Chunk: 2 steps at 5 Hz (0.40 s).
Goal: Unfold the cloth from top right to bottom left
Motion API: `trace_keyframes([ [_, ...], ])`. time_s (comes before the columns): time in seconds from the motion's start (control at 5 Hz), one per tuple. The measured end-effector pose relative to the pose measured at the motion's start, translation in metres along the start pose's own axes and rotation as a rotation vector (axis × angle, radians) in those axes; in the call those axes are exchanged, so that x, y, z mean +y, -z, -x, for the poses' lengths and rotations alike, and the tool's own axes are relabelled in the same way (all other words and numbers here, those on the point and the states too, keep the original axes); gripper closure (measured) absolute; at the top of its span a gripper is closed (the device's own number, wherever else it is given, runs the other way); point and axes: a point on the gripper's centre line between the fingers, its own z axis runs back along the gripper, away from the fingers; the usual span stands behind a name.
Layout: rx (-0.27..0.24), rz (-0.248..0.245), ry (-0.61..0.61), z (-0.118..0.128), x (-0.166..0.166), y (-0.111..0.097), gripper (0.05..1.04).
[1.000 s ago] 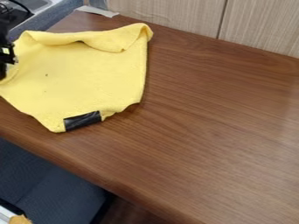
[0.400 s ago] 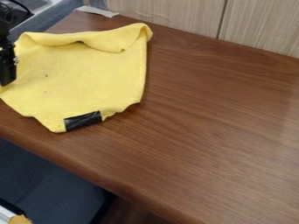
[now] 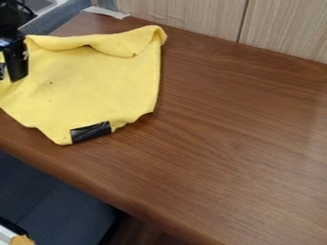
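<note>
The yellow cloth (image 3: 96, 86) lies at the upper left of the brown table, mostly spread. Its top edge is rolled over in a loose fold (image 3: 105, 44) that runs to the top right corner. A strip of black tape (image 3: 90, 132) crosses its bottom edge. Over the cloth's left side hangs my black gripper (image 3: 9, 75), partly cut off by the view's left edge, with its fingers apart and yellow cloth showing between them. Whether the fingertips touch the cloth I cannot tell. The cloth's far left part is hidden or out of view.
Wood-grain panels (image 3: 191, 19) stand along the table's back edge. A grey strip (image 3: 106, 12) lies at the back left corner, near a grey object. The brown table (image 3: 223, 134) stretches to the right, and a dark blue seat (image 3: 51, 201) is below its front edge.
The gripper has come further into view from the left edge, moving right over the cloth, and its fingers now show spread. The cloth has not visibly moved.
</note>
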Motion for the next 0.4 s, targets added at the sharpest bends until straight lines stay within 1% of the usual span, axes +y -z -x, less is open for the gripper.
trace_keyframes([
  [0.4, -0.078, -0.035, 0.158, -0.012, -0.034, -0.034, 0.083],
])
